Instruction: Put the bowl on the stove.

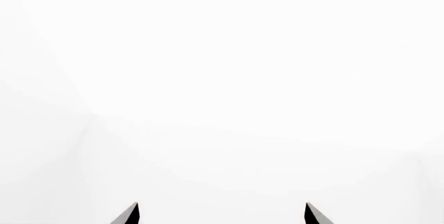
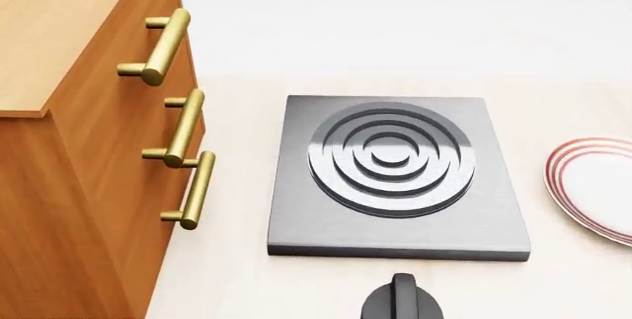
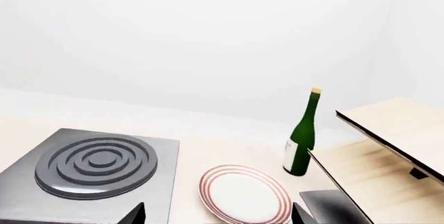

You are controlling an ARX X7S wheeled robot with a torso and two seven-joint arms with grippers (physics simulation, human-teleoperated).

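The bowl shows in none of the views, so which arm is nearer to it cannot be judged; the stove [image 2: 397, 178] lies bare at centre in the head view, its burner rings empty. From the stove, the knob [image 2: 399, 300] sits at 6 o'clock, the plate [image 2: 596, 189] at 3 o'clock and the drawer cabinet [image 2: 79, 141] at 9 o'clock. The left gripper [image 1: 220, 214] faces blank white with its tips spread wide, and the right gripper [image 3: 218, 216], also spread and empty, looks over stove, plate and bottle [image 3: 302, 138].

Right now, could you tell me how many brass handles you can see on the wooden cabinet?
3. In the head view they run down the cabinet front: the top handle, the middle handle and the bottom handle. More may be hidden below the frame.
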